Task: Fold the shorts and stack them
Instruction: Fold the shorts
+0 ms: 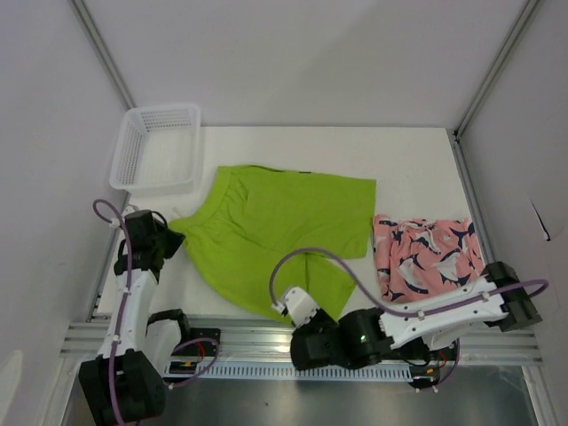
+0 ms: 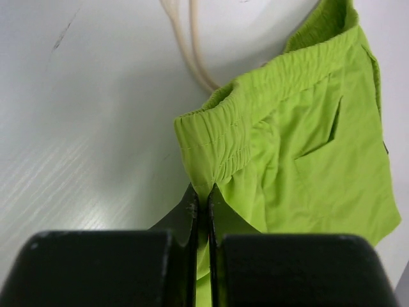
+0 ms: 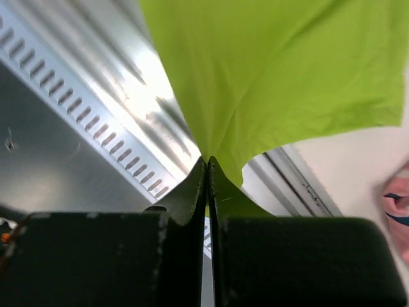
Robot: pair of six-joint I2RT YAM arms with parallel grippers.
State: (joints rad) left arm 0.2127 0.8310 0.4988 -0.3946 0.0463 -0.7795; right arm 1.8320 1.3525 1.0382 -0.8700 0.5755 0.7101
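The left tool [image 2: 203, 194] is clenched on a waistband [image 2: 255, 102] corner of the lime green shorts [image 1: 275, 226], with the gathered elastic bunching just ahead of its tips. The right tool [image 3: 206, 165] is clenched as well, pinching a hem corner of the same pair at its very tips, with the ribbed metal rail [image 3: 108, 121] beneath it. Gripping two corners of one side looks like the setup for a fold, since a pinned edge can travel as a straight line rather than sag.

The cloth is thin, smooth and matte, draping away from both tools in soft creases. The waistband is ruched and stitched, a slit pocket [image 2: 332, 131] lies beyond it, and a pale drawstring [image 2: 185, 51] trails on the white worktop [image 1: 408, 169] ahead of the left tool.

The pink shorts [image 1: 429, 257], printed with navy-and-white fish shapes, lie rumpled to the right of the right tool, apart from the green pair. They are probably next in line. A white mesh basket [image 1: 133, 155] sits beyond the left tool.
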